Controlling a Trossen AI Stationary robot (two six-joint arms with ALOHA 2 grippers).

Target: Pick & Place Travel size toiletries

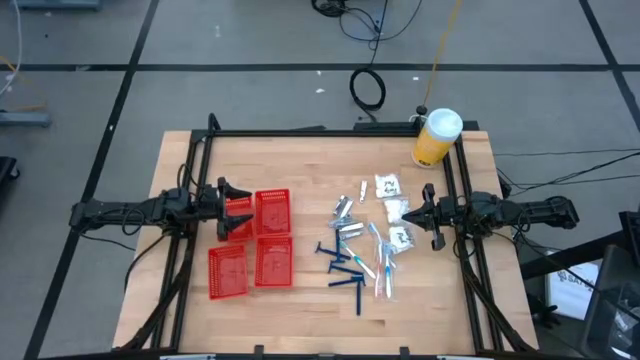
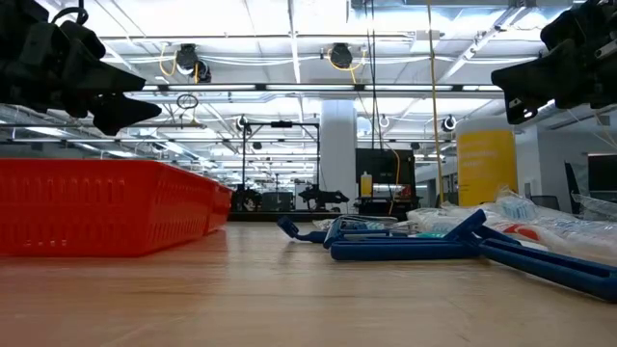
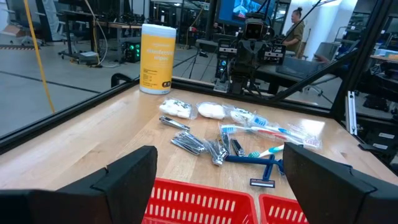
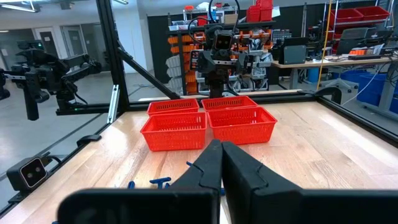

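The toiletries lie loose on the wooden table, right of centre: dark blue razors [image 1: 345, 270], clear-wrapped toothbrushes [image 1: 381, 258], small silver tubes [image 1: 347, 226] and white packets [image 1: 391, 198]. The left wrist view shows the same spread: razors [image 3: 261, 163], tubes [image 3: 193, 144], packets [image 3: 175, 108]. My left gripper [image 1: 235, 212] hovers open above the left side of the red baskets, its fingers wide apart [image 3: 219, 155]. My right gripper [image 1: 415, 214] hangs shut and empty [image 4: 221, 152] in the air beside the white packets, pointing toward the baskets.
Four red mesh baskets [image 1: 252, 245] sit in a block left of centre. A yellow jar with a white lid [image 1: 436, 137] stands at the far right corner. A black frame rail [image 1: 330, 132] borders the table. A person [image 3: 296, 28] stands in the room beyond.
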